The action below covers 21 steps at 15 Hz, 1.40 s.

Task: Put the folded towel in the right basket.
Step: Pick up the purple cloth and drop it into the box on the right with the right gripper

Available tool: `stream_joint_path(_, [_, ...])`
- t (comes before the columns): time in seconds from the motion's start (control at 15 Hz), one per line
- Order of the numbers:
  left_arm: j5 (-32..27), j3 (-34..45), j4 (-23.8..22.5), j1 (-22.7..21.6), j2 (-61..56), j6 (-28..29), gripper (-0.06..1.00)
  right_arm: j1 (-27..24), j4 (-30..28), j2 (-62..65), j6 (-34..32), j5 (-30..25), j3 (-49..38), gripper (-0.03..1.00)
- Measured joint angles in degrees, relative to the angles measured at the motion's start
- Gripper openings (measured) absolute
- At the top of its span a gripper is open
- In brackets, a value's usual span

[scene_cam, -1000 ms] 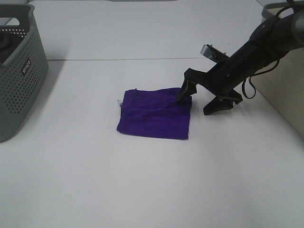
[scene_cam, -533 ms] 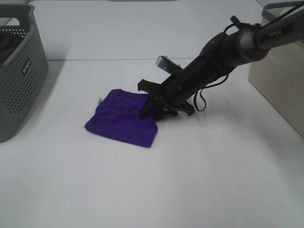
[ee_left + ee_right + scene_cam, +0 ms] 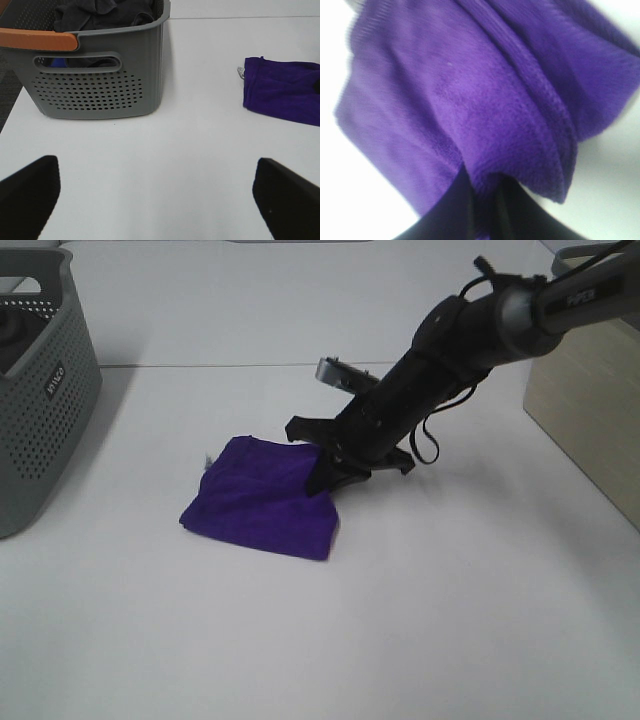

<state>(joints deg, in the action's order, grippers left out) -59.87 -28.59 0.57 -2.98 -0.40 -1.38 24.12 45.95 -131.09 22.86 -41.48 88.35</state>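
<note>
1. The white table (image 3: 450, 620) is bare along the way from the middle to the right edge, so nothing stands in the way of a carry.
2. The grey perforated basket (image 3: 40, 410) sits at the far left with dark clothes (image 3: 105, 10) inside. It is the wrong one, and well apart from the towel.
3. The right basket (image 3: 590, 390) shows only as a beige wall with a grey rim at the right edge of the high view.
4. The right arm (image 3: 480, 330) has reached much further left and lower than a second ago. In the last half second it hardly moved.
5. The folded towel (image 3: 262, 498), purple, lies on the table left of centre. It has slid leftward from its spot a second ago, and its right edge is now bunched and lifted. It is therefore further from the right basket, and the carry back will be longer.
6. The right gripper (image 3: 325, 465) looks closed on that raised edge. The wrist view shows cloth pinched between dark fingers (image 3: 447, 210).
7. The left gripper (image 3: 155, 165) hangs wide apart, holding nothing.
8. A small white tag (image 3: 208, 456) sticks out at the towel's far-left corner.
</note>
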Motion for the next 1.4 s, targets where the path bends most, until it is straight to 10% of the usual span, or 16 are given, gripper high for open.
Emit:
stream_joint_path(0.47, [0.00,0.00,0.00,0.00,0.00,0.00,0.99,-7.45,-4.35,20.97,-1.66,-12.15,11.40,0.05])
stream_joint_path(0.8, [0.00,0.00,0.00,0.00,0.00,0.00,0.99,-28.02,-24.69,24.01,-13.18,-21.49,35.35,0.05])
stream_joint_path(1.2, [0.00,0.00,0.00,0.00,0.00,0.00,0.99,-41.88,-27.22,20.74,-13.41,-25.21,36.33,0.06])
stream_joint_path(1.4, [0.00,0.00,0.00,0.00,0.00,0.00,0.99,-42.46,-32.03,15.47,-15.76,-27.62,36.38,0.34])
